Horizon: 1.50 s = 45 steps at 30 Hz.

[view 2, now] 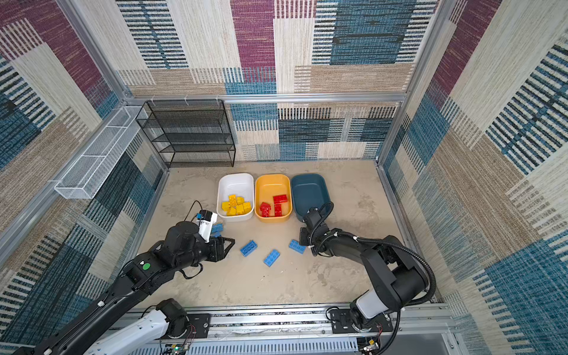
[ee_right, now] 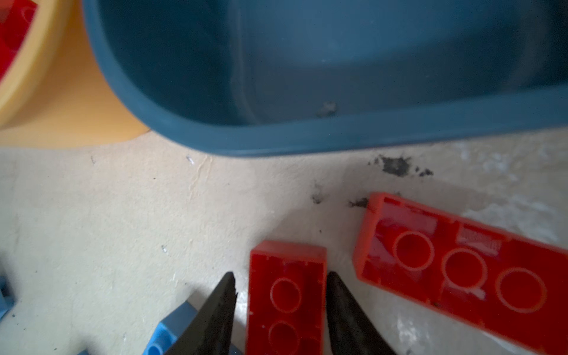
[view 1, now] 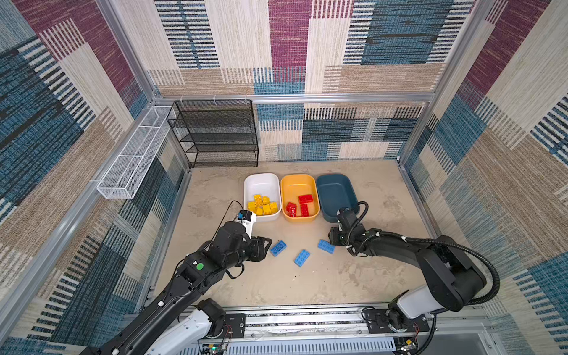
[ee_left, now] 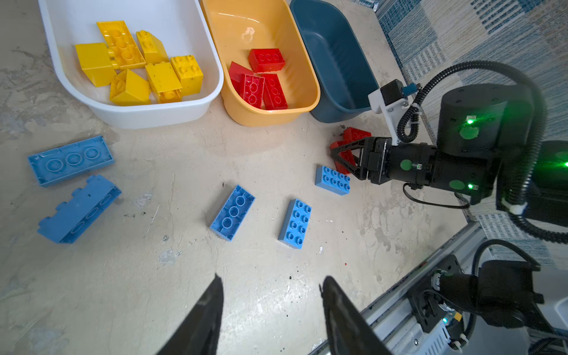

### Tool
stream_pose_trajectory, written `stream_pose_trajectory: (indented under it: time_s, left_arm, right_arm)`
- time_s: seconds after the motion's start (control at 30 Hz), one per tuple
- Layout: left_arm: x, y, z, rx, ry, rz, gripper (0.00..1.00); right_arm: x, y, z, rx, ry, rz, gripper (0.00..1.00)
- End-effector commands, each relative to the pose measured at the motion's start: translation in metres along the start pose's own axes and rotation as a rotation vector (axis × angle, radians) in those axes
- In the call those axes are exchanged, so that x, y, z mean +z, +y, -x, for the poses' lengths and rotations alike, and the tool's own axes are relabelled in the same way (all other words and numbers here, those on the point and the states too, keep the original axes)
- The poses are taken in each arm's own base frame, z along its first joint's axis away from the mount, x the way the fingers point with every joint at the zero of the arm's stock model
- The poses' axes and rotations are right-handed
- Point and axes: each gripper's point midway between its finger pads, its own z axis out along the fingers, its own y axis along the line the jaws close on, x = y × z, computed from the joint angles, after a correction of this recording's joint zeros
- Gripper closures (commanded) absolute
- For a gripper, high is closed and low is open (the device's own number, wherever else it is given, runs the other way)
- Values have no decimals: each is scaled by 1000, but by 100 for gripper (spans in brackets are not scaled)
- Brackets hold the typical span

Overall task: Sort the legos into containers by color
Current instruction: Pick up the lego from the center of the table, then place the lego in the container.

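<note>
Inside the right claw [ee_right: 281, 276] lies a red brick [ee_right: 285, 319], hollow side up on the table [ee_right: 123, 215]. Its long axis runs in line with the fingers, so the jaws straddle its short width. One finger looks to be against its side and the other shows a sliver of gap, so I cannot tell whether the pinch holds. A second red brick [ee_right: 461, 264] lies just beside it, and a blue brick [ee_right: 172, 332] is on the other side. Straight ahead stands the teal tub [ee_right: 276, 141]. The orange tub [ee_right: 61, 107], where reds belong judging by those in it, sits next along toward the left arm's side, so the carry must swing that way. The left claw [ee_left: 272, 279], spread and empty, hangs well apart, which makes the right arm the nearer.
</note>
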Motion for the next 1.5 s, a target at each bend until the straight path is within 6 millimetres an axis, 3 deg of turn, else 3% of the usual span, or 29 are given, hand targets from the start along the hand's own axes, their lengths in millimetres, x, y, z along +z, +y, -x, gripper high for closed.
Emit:
stream_pose_trajectory:
  time_s: [0.0, 0.17, 0.33, 0.47, 0.67, 0.87, 1.07, 1.23, 1.3, 1.37, 1.47]
  left_arm:
    - [2, 4, -3, 4, 13, 18, 47]
    - [4, 2, -1, 9, 14, 17, 47]
    - [7, 4, -2, 6, 14, 20, 47]
    - [5, 8, -6, -1, 19, 36, 47]
    - [-1, 23, -16, -36, 7, 88, 46]
    - [-7, 38, -30, -85, -12, 118, 42]
    - [-11, 48, -40, -124, -19, 141, 32]
    - [-16, 53, -42, -136, -30, 159, 22]
    - [-17, 55, -42, -139, -40, 167, 15]
    - [-19, 58, -40, -145, -51, 179, 1]
    - [-21, 56, -34, -137, -70, 179, 1]
  right_arm:
    - [0, -3, -3, -9, 13, -13, 61]
    - [-13, 4, 7, -27, -20, 14, 67]
    - [-37, 31, 29, -63, -78, 126, 67]
    - [-56, 58, 55, -104, -107, 217, 66]
    - [-81, 102, 109, -173, -190, 315, 65]
    - [-67, 136, 144, -217, -189, 367, 64]
    - [-30, 151, 162, -223, -164, 358, 60]
    - [-8, 153, 166, -221, -140, 330, 46]
    - [-7, 153, 168, -224, -146, 327, 39]
    - [-10, 153, 170, -225, -158, 322, 31]
    - [-19, 151, 173, -232, -179, 319, 22]
